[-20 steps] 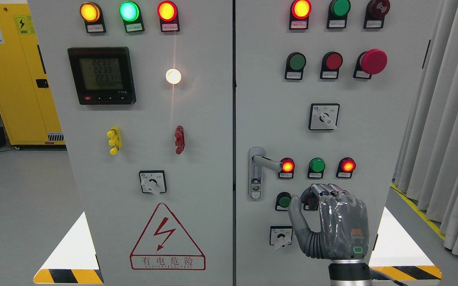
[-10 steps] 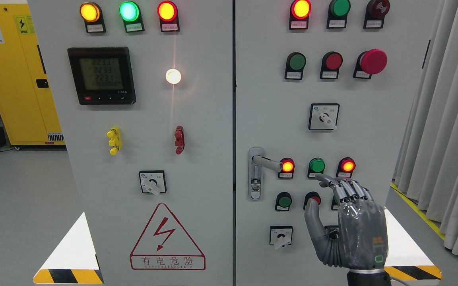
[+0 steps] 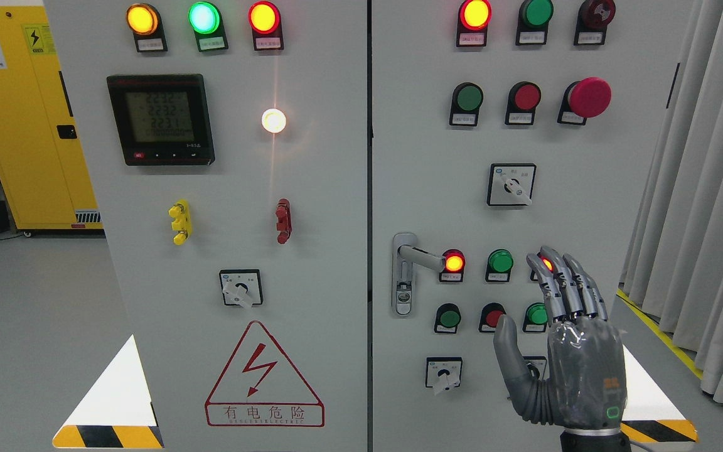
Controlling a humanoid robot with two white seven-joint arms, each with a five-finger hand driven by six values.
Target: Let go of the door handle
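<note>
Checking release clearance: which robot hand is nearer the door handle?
Right. The right robot hand is open, below and to the right of the door handle, clear of it, in front of the buttons. The left one is not in view.

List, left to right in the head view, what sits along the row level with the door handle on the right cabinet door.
Door handle → lit red lamp → green lamp → right hand, open, its fingers partly covering another lit red lamp.

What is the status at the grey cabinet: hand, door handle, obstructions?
Right hand open, holding nothing. Grey metal door handle free, hand well to its right. Only panel lamps and buttons between them.
</note>
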